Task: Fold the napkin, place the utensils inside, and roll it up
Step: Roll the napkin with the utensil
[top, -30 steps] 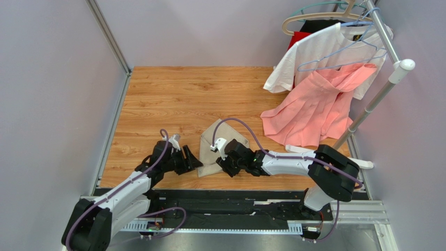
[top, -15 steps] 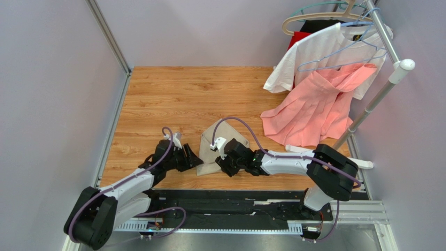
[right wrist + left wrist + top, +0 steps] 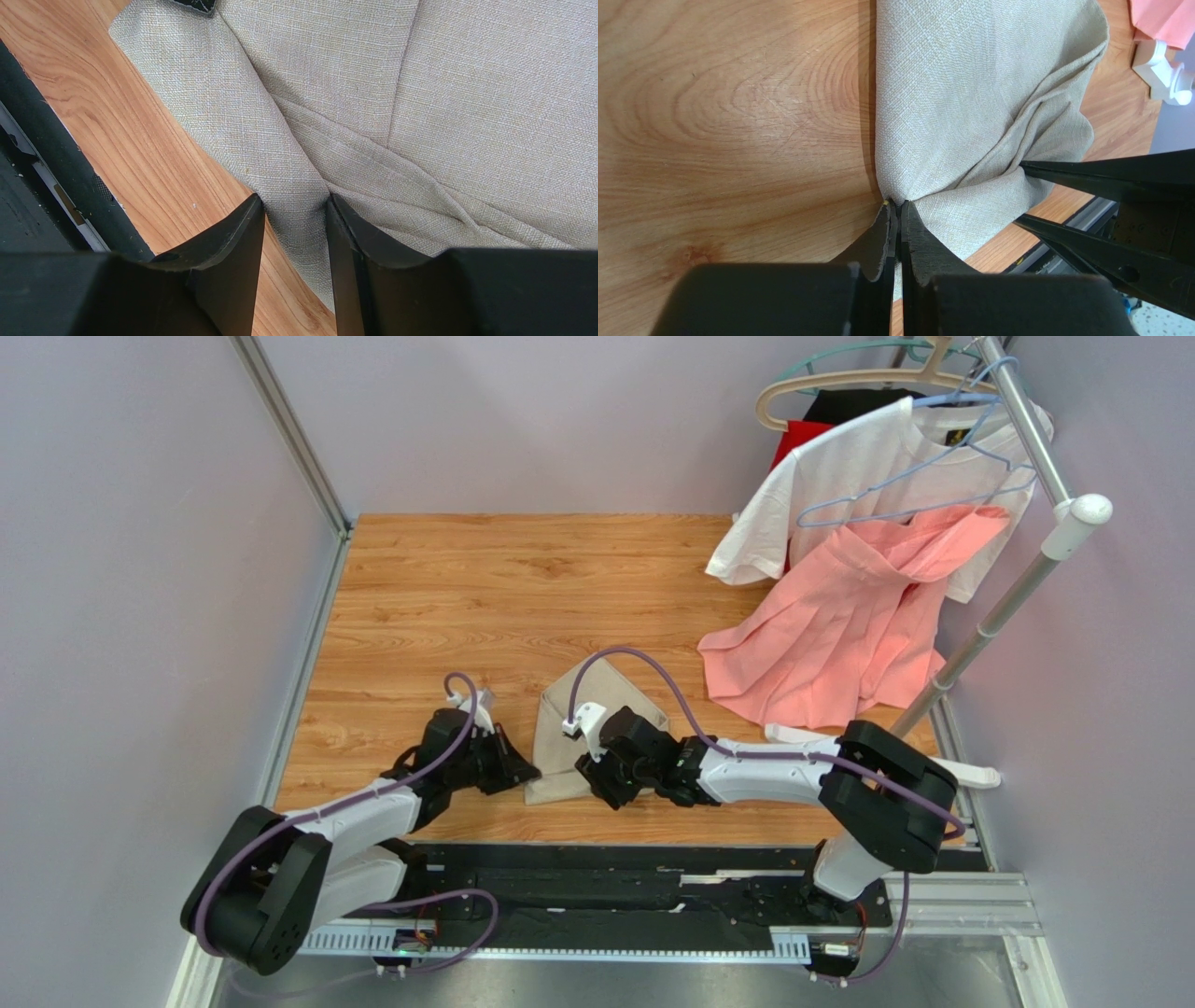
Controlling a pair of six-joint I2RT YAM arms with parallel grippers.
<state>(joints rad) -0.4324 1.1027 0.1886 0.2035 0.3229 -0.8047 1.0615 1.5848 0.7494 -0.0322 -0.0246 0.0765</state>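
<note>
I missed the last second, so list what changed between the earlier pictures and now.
The left claw edged toward the beige-tan cloth napkin and pinched shut on its edge. The right claw stayed put, astride a raised fold at the napkin's near edge. The salmon-pink garment and white T-shirt did not move.

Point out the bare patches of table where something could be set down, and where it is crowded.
Free: the wide wooden table behind and left of the napkin, out to the left wall. Crowded: the near edge, where the left tool pinches the napkin's edge and the right tool straddles a fold; and the right side, under the pink garment and white T-shirt.
</note>
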